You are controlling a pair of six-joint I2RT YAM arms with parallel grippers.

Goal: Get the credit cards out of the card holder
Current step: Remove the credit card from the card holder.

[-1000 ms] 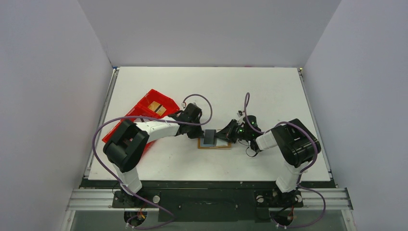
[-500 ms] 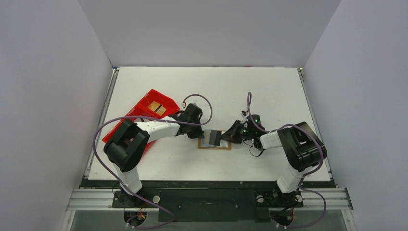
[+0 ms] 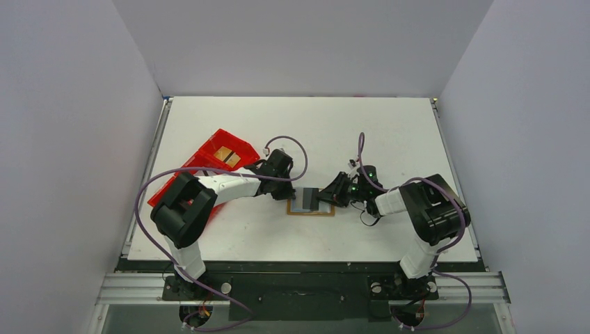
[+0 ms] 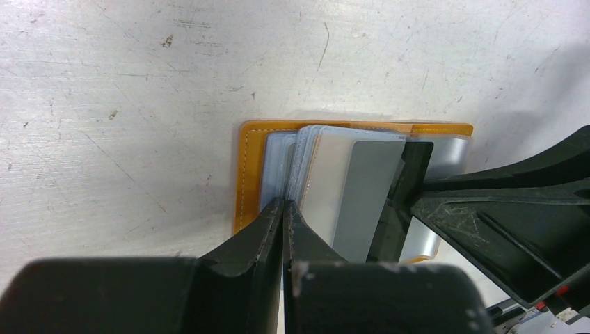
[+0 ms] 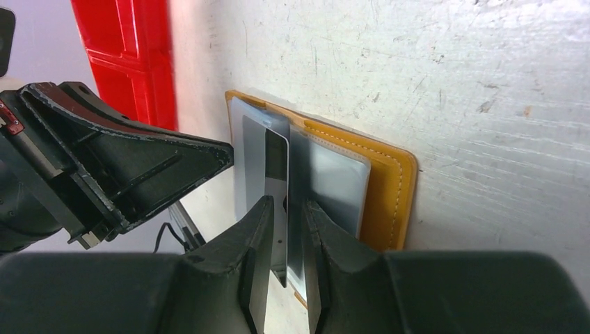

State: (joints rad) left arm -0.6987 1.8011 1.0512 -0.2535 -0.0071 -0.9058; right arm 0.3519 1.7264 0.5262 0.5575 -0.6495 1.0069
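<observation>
Open and flat near the middle of the bench: the card holder, long axis across the bench from left arm to right arm, squarely between the two pincers. Fanned on its inner face, the credit cards, pale grey and overlapping, most of them low against the pockets. From the left side, the left pincer, pressed together with nothing between the tips, tips down on the holder's inner face right at the edge of the fanned cards. Judged as pinning the wallet to the bench. From the right side, the right pincer, fingers a narrow slit apart, astride one card tilted up on edge out of the stack. Cannot tell whether truly pinching that card or only straddling it, with a thin gap showing to one side. Raised card directly in line with the right pincer, its long axis running front to back, one edge down among the other cards as far as can be made out. Right arm therefore the nearer one and placed for the pull, left arm the anchor. Likely need for the coming move: firm closure on the raised card, then withdrawal toward the right arm's side across the card's own length. Possible trouble: neighbouring cards dragged along, or the holder lifted. Well apart at far left, a red tray.
</observation>
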